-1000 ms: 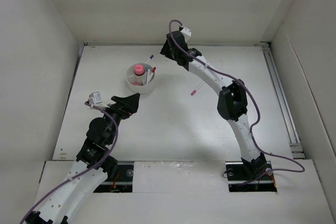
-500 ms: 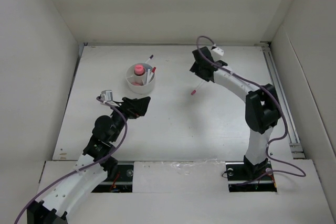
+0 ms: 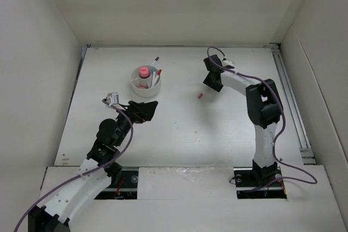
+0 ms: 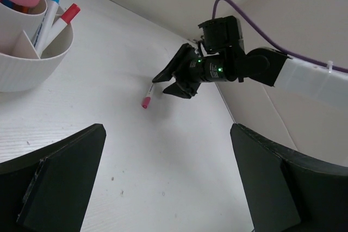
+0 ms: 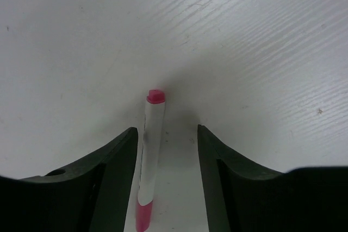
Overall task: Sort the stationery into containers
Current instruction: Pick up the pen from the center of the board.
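Right of the cup, the red-tipped pen lies lengthwise between the right gripper's parted jaws, ungripped; overhead shows only its tip. The left gripper gapes, empty.

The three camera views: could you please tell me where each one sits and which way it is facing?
Top external: above and behind the bases, looking down on the white table; left arm and right arm both show.
Left wrist: low over the table, facing the right arm; its own open jaws fill the bottom corners.
Right wrist: pointing down at the table; its open jaws flank a thin white pen with a red cap.
Shared: all three show that pen.
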You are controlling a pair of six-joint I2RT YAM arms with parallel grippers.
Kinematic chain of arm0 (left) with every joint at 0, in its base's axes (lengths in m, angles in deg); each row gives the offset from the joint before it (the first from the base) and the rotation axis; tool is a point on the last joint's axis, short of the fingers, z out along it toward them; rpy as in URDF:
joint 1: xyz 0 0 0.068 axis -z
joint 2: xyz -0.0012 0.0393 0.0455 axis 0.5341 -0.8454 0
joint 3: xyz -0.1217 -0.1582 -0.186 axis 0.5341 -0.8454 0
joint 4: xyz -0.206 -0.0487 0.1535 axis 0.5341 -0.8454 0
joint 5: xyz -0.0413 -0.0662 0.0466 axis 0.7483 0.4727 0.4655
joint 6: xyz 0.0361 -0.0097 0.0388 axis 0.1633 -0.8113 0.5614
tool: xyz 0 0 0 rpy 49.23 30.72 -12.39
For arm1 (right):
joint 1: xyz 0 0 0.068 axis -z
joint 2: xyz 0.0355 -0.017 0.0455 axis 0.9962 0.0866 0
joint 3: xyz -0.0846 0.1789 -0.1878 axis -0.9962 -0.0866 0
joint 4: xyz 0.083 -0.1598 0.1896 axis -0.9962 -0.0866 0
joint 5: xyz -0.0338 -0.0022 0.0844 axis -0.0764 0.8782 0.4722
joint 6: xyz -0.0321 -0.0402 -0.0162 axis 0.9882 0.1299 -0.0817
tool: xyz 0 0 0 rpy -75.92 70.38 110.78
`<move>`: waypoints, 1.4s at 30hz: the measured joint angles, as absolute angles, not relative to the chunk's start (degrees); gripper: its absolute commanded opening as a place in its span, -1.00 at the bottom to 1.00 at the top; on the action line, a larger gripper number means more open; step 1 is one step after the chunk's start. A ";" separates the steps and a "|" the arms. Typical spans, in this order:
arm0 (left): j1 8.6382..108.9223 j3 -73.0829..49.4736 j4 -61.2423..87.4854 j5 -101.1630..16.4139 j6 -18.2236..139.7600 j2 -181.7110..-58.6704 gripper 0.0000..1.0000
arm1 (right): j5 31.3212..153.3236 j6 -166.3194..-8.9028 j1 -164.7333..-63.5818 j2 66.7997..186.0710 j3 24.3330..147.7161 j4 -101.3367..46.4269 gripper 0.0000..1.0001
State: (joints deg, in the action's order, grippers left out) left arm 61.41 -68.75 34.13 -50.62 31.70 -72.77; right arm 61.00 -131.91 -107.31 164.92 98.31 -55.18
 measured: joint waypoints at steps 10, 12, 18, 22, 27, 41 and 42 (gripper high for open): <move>61.41 -68.73 32.65 -50.71 31.70 -71.20 0.99 | 63.49 -131.71 -107.23 165.10 99.47 -56.57 -0.70; 61.41 -68.73 31.88 -50.80 31.70 -70.72 0.99 | 63.51 -131.76 -107.25 165.10 99.49 -56.53 -0.46; 61.41 -68.71 30.87 -51.17 31.70 -69.17 0.99 | 64.17 -131.62 -107.64 165.14 99.49 -57.65 -0.14; 61.41 -68.51 30.07 -51.56 31.70 -68.99 0.99 | 64.26 -131.76 -108.10 165.38 99.73 -58.48 -0.40; 61.41 -68.34 28.65 -52.50 31.86 -67.59 0.99 | 64.19 -131.78 -108.73 167.00 101.74 -60.05 -0.44; 61.41 -67.20 26.22 -55.04 32.47 -64.49 0.99 | 64.63 -131.56 -110.26 167.52 102.11 -58.54 -1.00; 61.41 -67.20 26.15 -55.17 32.49 -64.49 0.99 | 65.04 -131.60 -110.31 166.74 100.89 -57.86 -1.00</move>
State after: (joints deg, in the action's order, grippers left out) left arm 61.41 -67.20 26.15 -55.17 32.49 -64.49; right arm 65.04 -131.60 -110.31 166.74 100.89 -57.86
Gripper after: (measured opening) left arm 0.993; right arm 0.178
